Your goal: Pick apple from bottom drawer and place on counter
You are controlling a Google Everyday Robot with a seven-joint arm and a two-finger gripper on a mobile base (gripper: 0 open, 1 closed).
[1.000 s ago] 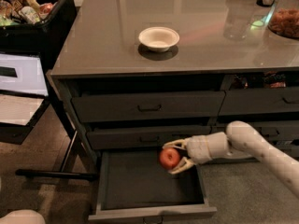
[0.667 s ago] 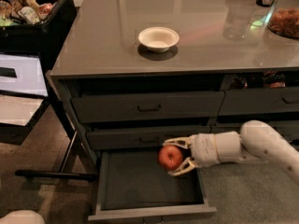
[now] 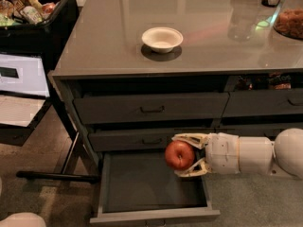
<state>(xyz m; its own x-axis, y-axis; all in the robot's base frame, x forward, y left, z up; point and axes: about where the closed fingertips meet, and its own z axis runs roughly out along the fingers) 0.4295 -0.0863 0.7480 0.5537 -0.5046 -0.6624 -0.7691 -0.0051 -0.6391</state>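
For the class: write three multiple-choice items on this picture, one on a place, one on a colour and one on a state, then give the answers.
1. Where is the apple?
A. in the black bin
B. in the hand, above the bottom drawer
C. on the floor

2. What colour is the bowl on the counter?
A. white
B. blue
C. green

3. The bottom drawer is:
A. pulled open
B. pushed shut
C. taken out of the cabinet

Answers:
1. B, the hand is closed round the apple over the drawer.
2. A, the bowl is plainly white.
3. A, the drawer's dark inside shows.
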